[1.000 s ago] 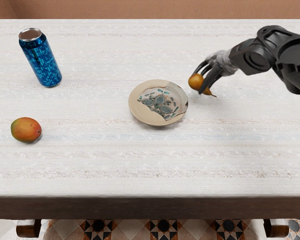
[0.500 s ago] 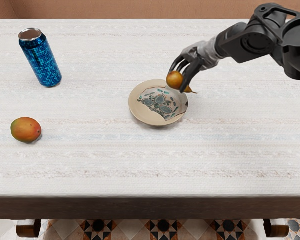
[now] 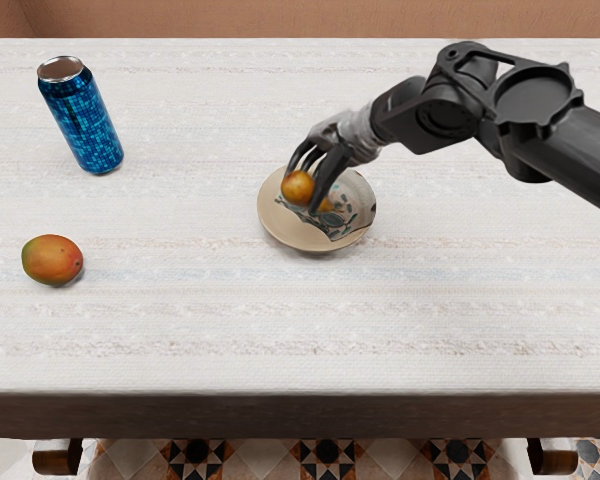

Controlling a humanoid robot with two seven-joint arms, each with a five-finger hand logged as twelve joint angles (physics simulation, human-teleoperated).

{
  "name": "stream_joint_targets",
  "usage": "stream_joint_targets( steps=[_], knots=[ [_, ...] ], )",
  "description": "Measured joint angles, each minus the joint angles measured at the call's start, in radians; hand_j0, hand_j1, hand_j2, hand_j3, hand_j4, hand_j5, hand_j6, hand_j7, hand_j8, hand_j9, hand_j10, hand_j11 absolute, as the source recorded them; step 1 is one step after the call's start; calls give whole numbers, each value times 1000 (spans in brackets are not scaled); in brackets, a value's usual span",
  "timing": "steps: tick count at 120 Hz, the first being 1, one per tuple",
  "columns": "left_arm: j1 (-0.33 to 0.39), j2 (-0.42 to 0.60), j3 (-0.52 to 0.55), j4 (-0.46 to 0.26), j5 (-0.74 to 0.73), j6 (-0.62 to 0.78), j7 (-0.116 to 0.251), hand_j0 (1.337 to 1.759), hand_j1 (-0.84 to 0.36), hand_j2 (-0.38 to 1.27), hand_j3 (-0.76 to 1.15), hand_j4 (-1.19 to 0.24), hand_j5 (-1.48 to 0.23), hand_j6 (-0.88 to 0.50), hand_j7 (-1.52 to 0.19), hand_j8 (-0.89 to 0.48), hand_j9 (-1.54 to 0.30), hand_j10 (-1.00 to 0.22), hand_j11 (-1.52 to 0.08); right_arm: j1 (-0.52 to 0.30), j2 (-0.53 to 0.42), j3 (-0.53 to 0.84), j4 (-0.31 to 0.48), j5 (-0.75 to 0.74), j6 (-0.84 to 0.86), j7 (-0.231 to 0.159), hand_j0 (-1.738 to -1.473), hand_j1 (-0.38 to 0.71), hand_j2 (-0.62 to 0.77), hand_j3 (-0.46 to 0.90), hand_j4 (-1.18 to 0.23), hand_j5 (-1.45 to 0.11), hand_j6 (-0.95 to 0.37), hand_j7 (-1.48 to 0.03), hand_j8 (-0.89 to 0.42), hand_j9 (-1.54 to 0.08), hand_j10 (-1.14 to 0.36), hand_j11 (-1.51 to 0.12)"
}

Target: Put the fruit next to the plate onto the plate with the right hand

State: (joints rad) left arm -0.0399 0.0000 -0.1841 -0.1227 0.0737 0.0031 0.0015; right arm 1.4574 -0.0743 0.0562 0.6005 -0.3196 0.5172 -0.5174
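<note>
My right hand [image 3: 310, 175] reaches in from the right and hangs over the patterned plate [image 3: 285, 228] at the table's middle. Its dark fingers are curled around a small orange fruit [image 3: 298, 187], which sits above the plate's left half. I cannot tell whether the fruit touches the plate. The hand and fruit hide part of the plate's pattern. No left arm shows.
A blue mosaic can [image 3: 79, 114] stands upright at the far left. A red-orange mango [image 3: 52, 259] lies near the left edge, well away from the plate. The right forearm [image 3: 500, 105] crosses the table's far right area.
The right hand has carried the orange fruit leftward, from beside the plate's right rim to above the plate. The can and mango have not moved.
</note>
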Motion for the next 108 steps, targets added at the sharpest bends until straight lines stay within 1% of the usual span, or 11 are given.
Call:
stream_joint_targets(
  steps=[7,16,27,40,53,63,73,83,90,108],
  knots=[
    [0,0,0,0,0,0,0,1658,325,4,0,-21,-27,-21,-27,-21,-26,-21,-26,-7,3,0,-3,0,-10,1,-1657,355,345,0,-628,-921,-539,-916,-582,-920,-667,-920],
    [1,0,0,0,0,0,0,1658,325,4,0,-21,-27,-21,-27,-21,-26,-21,-26,-17,13,-1,-5,-2,-37,1,-1657,321,216,0,-591,-838,-522,-836,-559,-837,-618,-837],
    [0,0,0,0,0,0,0,1658,325,4,0,-21,-27,-21,-26,-21,-26,-21,-26,-26,20,-1,-7,-2,-63,2,-1658,245,110,0,-514,-717,-457,-714,-494,-716,-531,-716],
    [0,0,0,0,0,0,0,1658,325,4,0,-21,-27,-21,-27,-21,-26,-21,-26,-32,22,0,-8,-2,-88,2,-1658,138,42,0,-417,-570,-383,-568,-405,-570,-427,-570],
    [0,0,0,0,0,0,0,1658,325,4,0,-21,-27,-21,-27,-21,-26,-21,-26,-37,14,18,-17,-1,-95,2,-1658,9,13,0,-305,-413,-285,-412,-298,-413,-311,-413],
    [0,0,0,0,0,0,0,1658,325,4,0,-21,-27,-21,-26,-21,-26,-21,-26,-48,-9,72,-19,-1,-73,1,-1658,-108,8,0,-206,-278,-193,-277,-201,-278,-210,-278],
    [0,0,0,0,0,0,0,1658,325,4,0,-21,-27,-21,-26,-21,-26,-21,-26,-81,-57,159,-17,0,-6,1,-1658,-189,6,0,-137,-185,-129,-184,-134,-185,-140,-185],
    [0,0,0,0,0,0,0,1658,325,4,0,-21,-27,-21,-27,-21,-26,-21,-26,-131,-102,260,-16,0,49,2,-1658,-243,4,0,-91,-123,-86,-123,-89,-123,-93,-123],
    [0,0,0,0,0,0,0,1658,325,4,0,-21,-27,-21,-27,-21,-26,-21,-26,-157,-131,306,-15,3,68,4,-1658,-269,3,0,-69,-92,-65,-92,-67,-92,-70,-92],
    [0,0,0,0,0,0,0,1658,325,4,0,-21,-27,-21,-27,-21,-27,-21,-26,-203,-213,360,-13,126,88,3,-1658,-311,2,0,-33,-44,-31,-44,-32,-44,-33,-44]
  ],
)
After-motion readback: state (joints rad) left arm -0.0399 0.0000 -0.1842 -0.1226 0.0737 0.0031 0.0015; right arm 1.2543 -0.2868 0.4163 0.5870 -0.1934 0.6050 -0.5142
